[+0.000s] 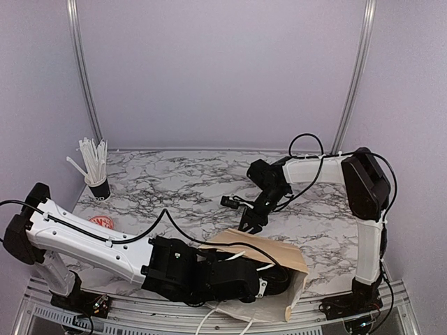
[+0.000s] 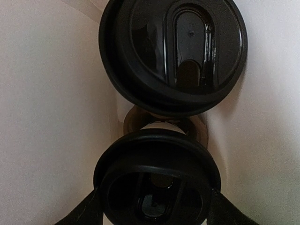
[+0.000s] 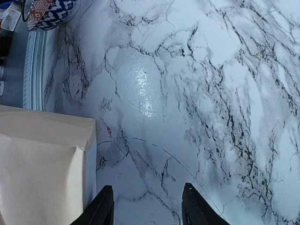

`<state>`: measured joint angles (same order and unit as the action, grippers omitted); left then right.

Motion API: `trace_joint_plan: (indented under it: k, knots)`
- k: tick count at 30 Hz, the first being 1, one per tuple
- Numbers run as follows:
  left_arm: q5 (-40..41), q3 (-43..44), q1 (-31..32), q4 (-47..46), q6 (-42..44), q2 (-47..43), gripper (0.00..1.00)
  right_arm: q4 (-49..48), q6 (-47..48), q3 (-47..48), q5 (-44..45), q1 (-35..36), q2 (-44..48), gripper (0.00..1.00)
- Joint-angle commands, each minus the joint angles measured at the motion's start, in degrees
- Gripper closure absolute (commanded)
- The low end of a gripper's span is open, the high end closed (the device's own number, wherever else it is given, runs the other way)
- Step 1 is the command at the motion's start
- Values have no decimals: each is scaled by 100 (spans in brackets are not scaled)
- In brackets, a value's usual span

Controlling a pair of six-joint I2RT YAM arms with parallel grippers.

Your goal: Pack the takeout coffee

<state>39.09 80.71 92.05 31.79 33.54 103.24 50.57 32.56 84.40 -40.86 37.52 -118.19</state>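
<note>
Frame bottom: left tool (image 2: pixel 152 213) straddles lower lid (image 2: pixel 157 159) inside bag (image 2: pixel 47 117), grip unclear. Right tool (image 3: pixel 147 208) spread, empty over bench (image 3: pixel 187 93). Load likely top-heavy, crushable; I'd hold carrier (image 2: pixel 133 123) middle.

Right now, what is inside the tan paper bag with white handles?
Two round black plastic lids, a bit of brown moulded-pulp carrier between them, and the left gripper flanking the nearer lid. The lids cover the cups beneath.

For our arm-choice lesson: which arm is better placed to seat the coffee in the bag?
Probably left: left gripper sits inside the bag, flanking a lid. The right gripper is open over marble outside.
</note>
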Motion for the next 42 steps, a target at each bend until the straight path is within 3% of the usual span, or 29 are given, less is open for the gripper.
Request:
trace_joint_plan:
  k: [1,9,12,19,24,29,34,42]
  knots:
    - [169,-94,-112,-258,91,42,44,19,-30,85,-141,128,118,52]
    - [320,-142,-197,-285,125,92,44,231,119,155,-422,199,-140,52]
    - [167,92,-196,101,-124,91,44,289,181,124,-504,309,-162,53]
    - [-851,838,-201,1710,-1039,129,44,505,369,16,-786,653,-183,52]
    - [-1897,1132,-326,2234,-1418,220,43,576,425,208,-559,628,-371,49]
    - [-2250,1458,-421,2491,-1557,410,44,760,280,1091,385,163,-299,45]
    - [-2645,1705,-603,2617,-1646,589,44,1123,292,2063,139,-625,-3,44]
    - [-3537,2365,-1214,2846,-1658,1136,44,1087,686,1406,-51,-988,1110,44]
